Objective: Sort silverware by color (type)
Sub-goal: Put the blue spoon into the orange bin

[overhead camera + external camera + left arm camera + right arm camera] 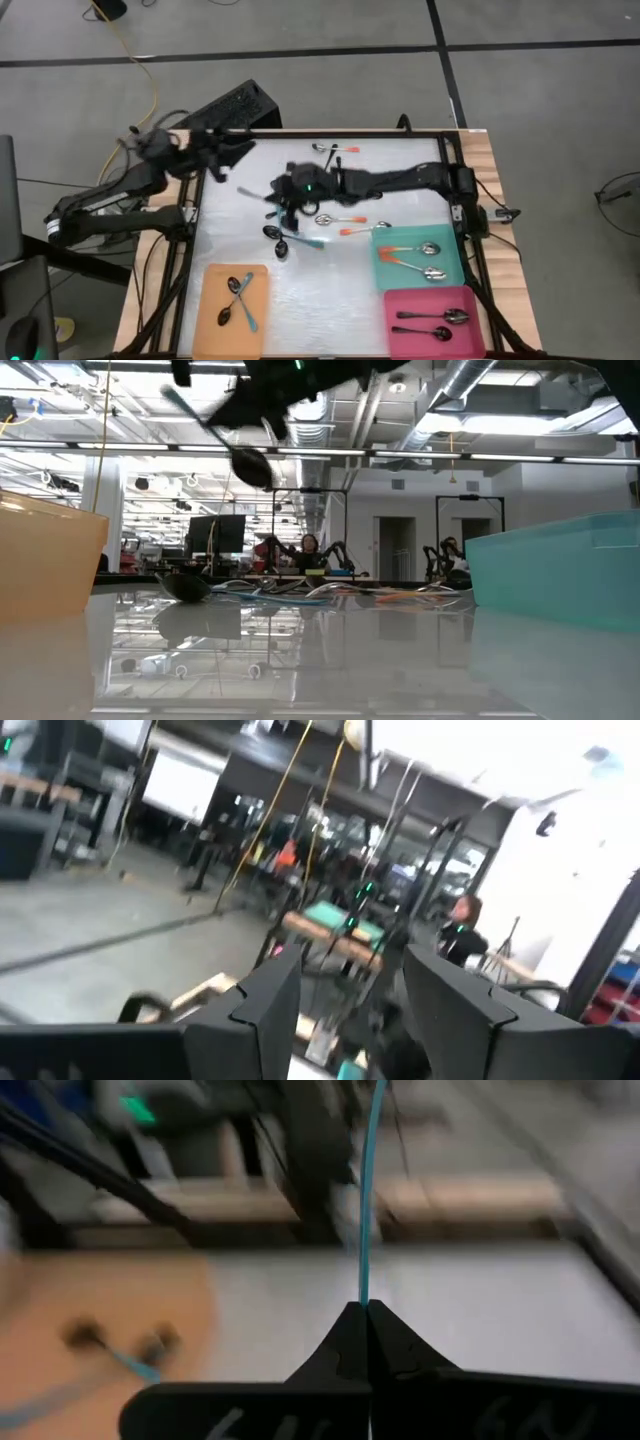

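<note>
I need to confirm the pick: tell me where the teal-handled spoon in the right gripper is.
The teal-handled spoon is pinched in the shut right gripper, lifted above the table's middle in the high view, left of the loose spoons and up-right of the orange tray.

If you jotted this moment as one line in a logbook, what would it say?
right gripper: shut on teal-handled spoon, lifted mid-table | left gripper: open, raised at table's far left | orange tray: two spoons
</note>
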Motion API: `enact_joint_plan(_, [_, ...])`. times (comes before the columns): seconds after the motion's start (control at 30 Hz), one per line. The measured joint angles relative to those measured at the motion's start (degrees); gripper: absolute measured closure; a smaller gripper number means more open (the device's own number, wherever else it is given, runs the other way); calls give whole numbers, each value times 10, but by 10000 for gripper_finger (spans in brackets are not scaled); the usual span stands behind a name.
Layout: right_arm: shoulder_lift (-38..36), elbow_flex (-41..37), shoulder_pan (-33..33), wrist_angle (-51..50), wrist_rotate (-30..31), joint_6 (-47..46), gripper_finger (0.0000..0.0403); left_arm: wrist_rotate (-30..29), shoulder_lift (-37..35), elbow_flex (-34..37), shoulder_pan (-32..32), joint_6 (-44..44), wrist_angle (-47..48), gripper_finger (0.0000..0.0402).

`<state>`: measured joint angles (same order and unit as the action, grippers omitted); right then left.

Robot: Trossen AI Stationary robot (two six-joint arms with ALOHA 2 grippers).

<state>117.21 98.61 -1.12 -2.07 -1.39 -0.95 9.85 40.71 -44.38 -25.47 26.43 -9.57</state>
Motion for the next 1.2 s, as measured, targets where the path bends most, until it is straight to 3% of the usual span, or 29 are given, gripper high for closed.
enact_joint_plan(0.23, [68, 6, 75, 244, -5, 61, 403, -11, -82, 0, 0, 3, 33, 239])
enact_joint_plan(0.37, [128, 32, 94, 305, -100, 116, 403, -29, -109, 0, 0, 3, 44, 239])
enact_joint_plan(0.63, [278, 217, 99, 291, -253, 93, 403, -58, -122, 0, 0, -3, 67, 239])
enact_joint_plan(0.8, [369, 366, 102, 198, -320, 92, 403, -62, -122, 0, 0, -2, 92, 239])
enact_joint_plan(0.9, [365, 329, 103, 235, -335, 105, 403, -63, -122, 0, 0, -2, 102, 239])
enact_joint_plan(1.2, [367, 332, 88, 129, -347, 144, 403, -76, -122, 0, 0, -16, 121, 239])
